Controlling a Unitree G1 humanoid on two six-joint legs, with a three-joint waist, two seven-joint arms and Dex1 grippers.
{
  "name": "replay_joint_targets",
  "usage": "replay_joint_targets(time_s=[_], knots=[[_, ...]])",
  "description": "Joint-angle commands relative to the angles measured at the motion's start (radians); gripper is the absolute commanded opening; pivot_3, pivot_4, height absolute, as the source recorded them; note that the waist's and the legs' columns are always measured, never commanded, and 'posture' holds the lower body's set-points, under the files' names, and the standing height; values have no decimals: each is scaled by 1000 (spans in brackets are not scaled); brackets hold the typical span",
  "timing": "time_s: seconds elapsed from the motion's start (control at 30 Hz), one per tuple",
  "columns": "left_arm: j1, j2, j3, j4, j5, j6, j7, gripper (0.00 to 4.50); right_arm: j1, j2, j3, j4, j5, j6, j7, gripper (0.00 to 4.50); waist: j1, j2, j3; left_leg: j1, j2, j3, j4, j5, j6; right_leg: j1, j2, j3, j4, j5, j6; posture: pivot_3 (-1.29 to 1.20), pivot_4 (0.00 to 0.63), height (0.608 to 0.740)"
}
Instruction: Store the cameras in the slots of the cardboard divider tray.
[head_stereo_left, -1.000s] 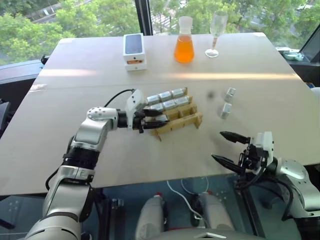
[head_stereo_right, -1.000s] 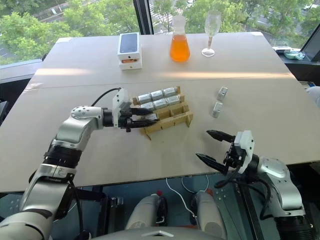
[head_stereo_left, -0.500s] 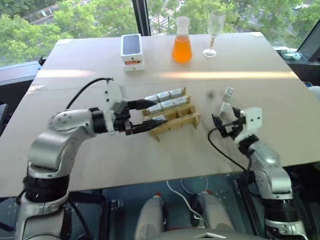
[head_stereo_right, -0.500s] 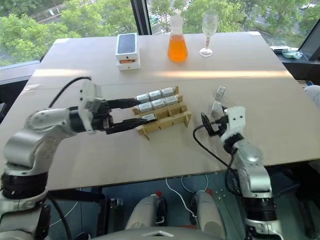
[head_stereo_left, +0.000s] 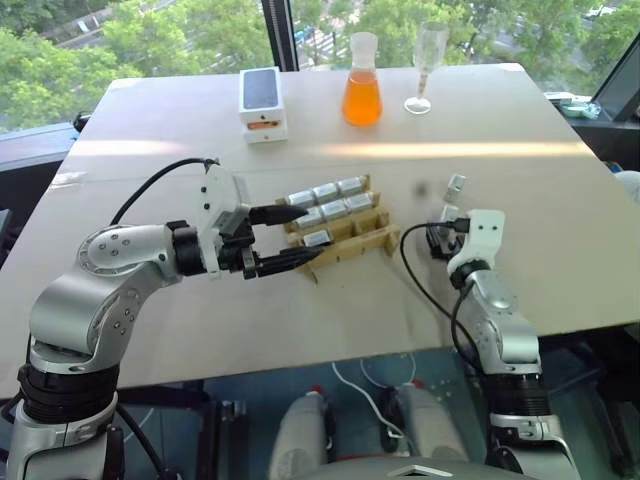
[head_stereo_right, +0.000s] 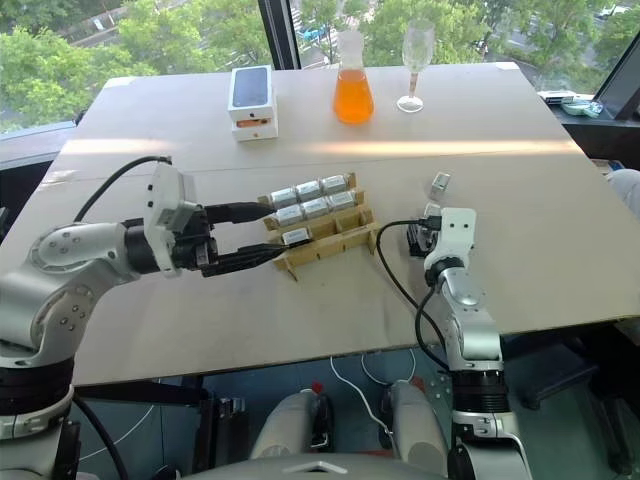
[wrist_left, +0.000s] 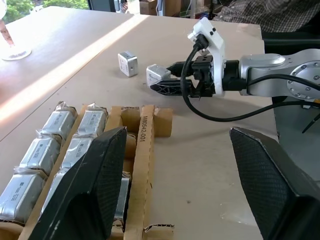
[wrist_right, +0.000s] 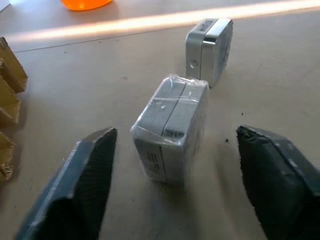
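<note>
Cameras (head_stereo_left: 322, 206) filled seven slots of the cardboard divider tray (head_stereo_left: 362, 244); we judged two left on the table. Our right gripper (wrist_right: 175, 180) straddled the nearer loose camera (wrist_right: 170, 127), jaws apart, unclamped; our left gripper (head_stereo_left: 285, 238) hovered beside the tray, spread and empty.

A pale beige wooden table (head_stereo_left: 200, 330) fills the scene, with green trees behind the windows past its far edge. At about 11 o'clock stands a white rectangular phone box (head_stereo_left: 263, 103) with a dark phone pictured on its lid. At 12 o'clock sits a clear glass flask of orange liquid (head_stereo_left: 363, 81). Just beside it, toward 1 o'clock, stands an empty clear stemmed wine glass (head_stereo_left: 427, 67), apart from the flask.
</note>
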Motion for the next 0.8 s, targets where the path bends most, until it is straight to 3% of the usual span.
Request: replay_joint_targets(time_s=[0.03,0.1,0.23,0.37,0.5,0.57,0.8], knots=[[-4,11,9,-24,-11,-15,8,3396,-23,-15,-12,-24,-1,-30,4,1592,0,0,0,0,0,0,0,0,0,0,0,0,0,0,0,0,150,740],[2,12,9,-20,-9,-19,10,3396,-23,-19,-11,-23,-2,-30,7,858,0,0,0,0,0,0,0,0,0,0,0,0,0,0,0,0,150,740],[65,18,38,-12,-8,-24,11,3396,-48,-71,19,0,2,-101,115,782,-3,0,0,0,0,0,-1,0,0,0,0,0,0,0,0,0,150,740],[130,21,70,-13,-3,-40,23,3396,-161,-177,63,102,69,-205,410,782,-7,0,1,1,0,2,-1,0,0,-1,1,2,0,-1,2,0,150,740],[164,12,91,-43,-23,-35,52,3396,-335,-243,78,285,200,-304,815,782,-6,0,1,2,1,2,-2,-2,3,-1,5,2,0,-1,1,0,150,740],[193,10,116,-59,-29,-34,71,3396,-419,-285,132,429,171,-418,1024,782,-3,0,1,2,2,1,-3,-2,3,-1,5,2,0,0,-1,0,150,740],[319,-52,203,-159,-51,-56,171,3396,-697,-274,182,936,117,-679,1413,782,-2,0,1,1,1,3,-4,0,1,-2,1,2,-3,1,-1,0,150,740]])
